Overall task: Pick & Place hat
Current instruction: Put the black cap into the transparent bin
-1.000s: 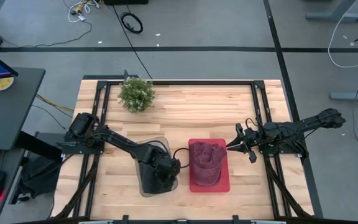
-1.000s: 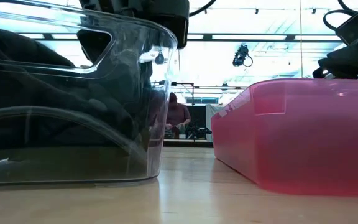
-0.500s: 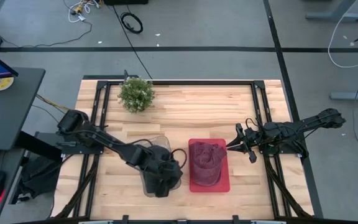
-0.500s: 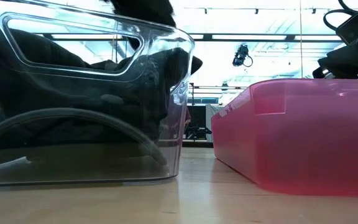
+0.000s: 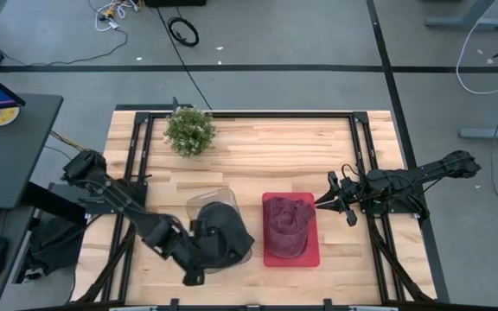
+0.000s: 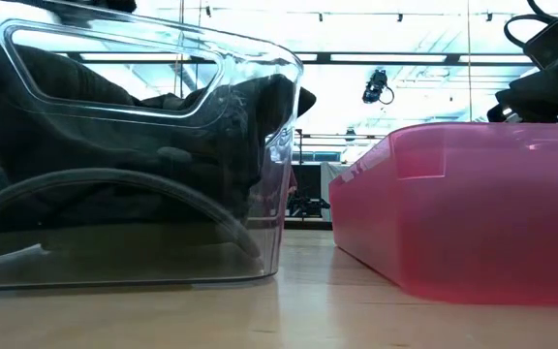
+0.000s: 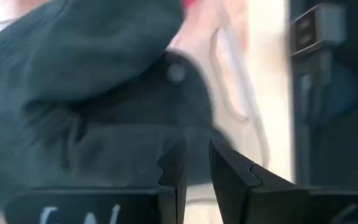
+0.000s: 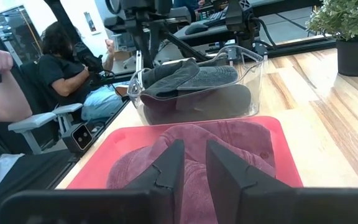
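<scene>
A dark grey hat point(image 5: 223, 235) lies heaped inside a clear plastic bin point(image 5: 199, 200) near the table's middle; its crown rises above the rim point(image 6: 143, 126) point(image 8: 194, 78). My left gripper point(image 5: 199, 259) point(image 7: 196, 163) is slightly open and stands just outside the bin's near-left corner, pointing at the hat point(image 7: 104, 81). A maroon hat point(image 5: 288, 223) point(image 8: 197, 155) rests in a red tray point(image 5: 305, 257) to the bin's right. My right gripper point(image 5: 318, 203) point(image 8: 194, 163) is slightly open and hovers at the tray's far right corner.
A potted plant point(image 5: 188, 130) stands at the far left of the table. Black frame rails point(image 5: 137, 164) run along the left and right sides. Bare wood point(image 5: 266, 155) lies beyond the bin and tray. People point(image 8: 55, 56) sit past the table's near side.
My left gripper has drawn out of the clear bin, up and back toward the table's near left corner. The dark hat has stayed in the bin, now uncovered. The bin slid a little toward the red tray early on, then stayed still.
</scene>
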### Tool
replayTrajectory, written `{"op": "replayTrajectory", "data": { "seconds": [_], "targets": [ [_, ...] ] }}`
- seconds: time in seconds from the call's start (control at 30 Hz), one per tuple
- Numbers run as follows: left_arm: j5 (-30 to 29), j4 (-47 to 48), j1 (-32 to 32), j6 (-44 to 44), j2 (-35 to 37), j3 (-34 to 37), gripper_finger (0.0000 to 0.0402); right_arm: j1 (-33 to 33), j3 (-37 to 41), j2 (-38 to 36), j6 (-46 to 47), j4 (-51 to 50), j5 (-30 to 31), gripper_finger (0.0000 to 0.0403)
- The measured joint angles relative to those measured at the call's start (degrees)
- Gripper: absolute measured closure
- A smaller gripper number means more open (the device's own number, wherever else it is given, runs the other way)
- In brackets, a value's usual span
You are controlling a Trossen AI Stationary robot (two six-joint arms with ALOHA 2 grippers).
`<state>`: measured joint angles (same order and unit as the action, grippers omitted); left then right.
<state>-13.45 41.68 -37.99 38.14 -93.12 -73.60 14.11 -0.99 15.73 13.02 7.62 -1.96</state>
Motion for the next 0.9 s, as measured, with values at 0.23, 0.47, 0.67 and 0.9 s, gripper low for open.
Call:
{"op": "replayTrajectory", "data": {
  "seconds": [0.23, 0.47, 0.67, 0.9],
  "targets": [
    [-0.17, 1.32, 1.93, -0.16, -3.15, -0.02, 0.0333, 0.00, 0.00, 0.00, 0.00, 0.00, -0.02, 0.0334],
    [7.69, -1.44, 6.46, -4.39, -7.14, -0.02, 0.0333, 0.00, 0.00, 0.00, -0.01, 0.02, -0.02, 0.0334],
    [14.42, -7.04, 8.79, -9.86, -8.29, -0.02, 0.0333, 0.00, 0.00, 0.00, -0.02, 0.04, -0.02, 0.0334],
    [10.64, -6.55, 8.91, -9.93, -6.64, -0.04, 0.0352, 0.00, 0.00, 0.00, -0.01, 0.02, -0.01, 0.0334]
  ]
}}
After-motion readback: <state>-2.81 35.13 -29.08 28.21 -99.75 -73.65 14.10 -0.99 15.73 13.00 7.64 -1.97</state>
